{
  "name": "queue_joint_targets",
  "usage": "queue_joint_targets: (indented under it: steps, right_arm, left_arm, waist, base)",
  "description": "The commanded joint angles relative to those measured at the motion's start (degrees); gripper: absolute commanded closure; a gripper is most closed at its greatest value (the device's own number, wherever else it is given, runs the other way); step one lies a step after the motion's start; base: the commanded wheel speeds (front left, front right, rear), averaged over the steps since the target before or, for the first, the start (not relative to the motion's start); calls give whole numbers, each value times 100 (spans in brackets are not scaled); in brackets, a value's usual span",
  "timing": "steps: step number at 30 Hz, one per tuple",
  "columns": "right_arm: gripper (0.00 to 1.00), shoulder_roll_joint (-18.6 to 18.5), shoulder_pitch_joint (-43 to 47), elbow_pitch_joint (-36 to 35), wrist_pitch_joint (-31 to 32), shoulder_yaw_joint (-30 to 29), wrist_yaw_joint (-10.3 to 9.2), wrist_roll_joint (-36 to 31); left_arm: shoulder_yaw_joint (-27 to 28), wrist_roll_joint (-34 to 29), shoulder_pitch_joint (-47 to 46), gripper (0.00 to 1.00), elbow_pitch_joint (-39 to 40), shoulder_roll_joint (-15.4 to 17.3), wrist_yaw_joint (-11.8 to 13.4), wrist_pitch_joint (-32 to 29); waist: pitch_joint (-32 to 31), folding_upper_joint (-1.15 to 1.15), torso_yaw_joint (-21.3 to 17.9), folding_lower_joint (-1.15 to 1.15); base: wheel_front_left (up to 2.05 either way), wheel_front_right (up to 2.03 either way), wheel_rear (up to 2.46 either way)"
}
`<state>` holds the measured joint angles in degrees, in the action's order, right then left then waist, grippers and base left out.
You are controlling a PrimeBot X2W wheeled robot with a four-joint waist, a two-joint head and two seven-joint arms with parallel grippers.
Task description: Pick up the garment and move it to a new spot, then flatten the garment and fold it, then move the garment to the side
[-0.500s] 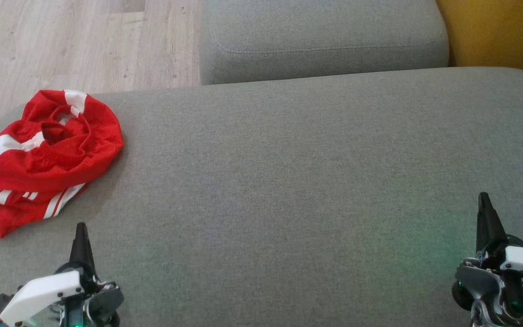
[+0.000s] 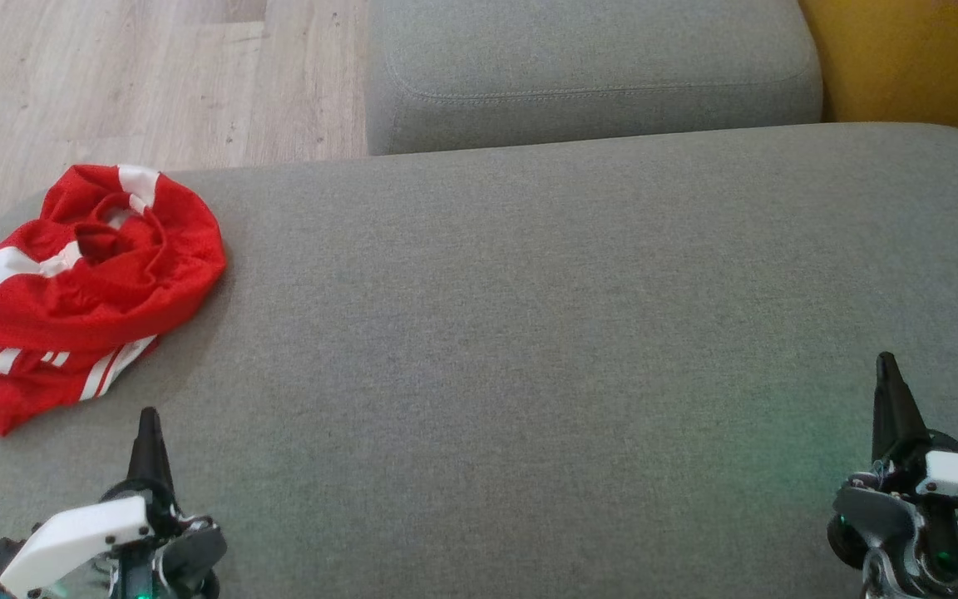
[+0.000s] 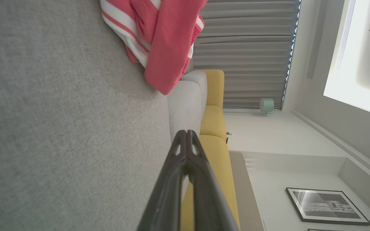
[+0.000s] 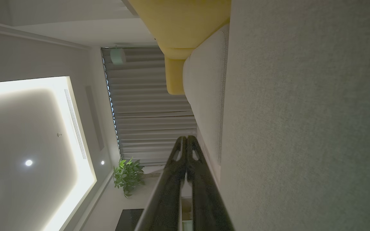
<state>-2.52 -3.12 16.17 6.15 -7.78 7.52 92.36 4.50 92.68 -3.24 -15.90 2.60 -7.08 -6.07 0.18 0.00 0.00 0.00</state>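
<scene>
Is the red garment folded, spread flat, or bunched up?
Bunched up: the red garment lies in a crumpled heap with twisted folds at the grey cushion's left edge, apart from both grippers.

Grey upholstered seat (image 2: 529,333), second grey cushion (image 2: 595,75) behind, yellow sofa (image 2: 911,58) at right, pale wood floor (image 2: 113,75) upper left. Grey curtains (image 3: 246,48), potted plant (image 4: 127,175), framed picture (image 3: 328,205), lit ceiling recess (image 4: 27,128).

On the wide cushion (image 2: 529,333), at its far left edge: the garment (image 2: 84,283). Just before it, at the near left, the left gripper (image 2: 149,416); well apart at the near right, the right gripper (image 2: 886,359) — bare cushion between. Behind, a second cushion (image 2: 595,75) — floor (image 2: 113,75) to its left.
</scene>
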Motion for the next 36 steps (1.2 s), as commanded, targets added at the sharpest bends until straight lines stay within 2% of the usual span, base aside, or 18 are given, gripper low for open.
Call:
queue_joint_targets:
  steps: [1,36]
  right_arm:
    - [100,-36,-306,-214,33,128,-3,-18]
    - [100,-36,-306,-214,33,128,-3,-17]
  left_arm:
    - [200,-49,-294,100,187,28,-41,-40]
    - [200,-49,-294,100,187,28,-41,-40]
  waist:
    - [0,0,0,0]
    - [0,0,0,0]
  base:
    - [0,0,0]
    - [0,0,0]
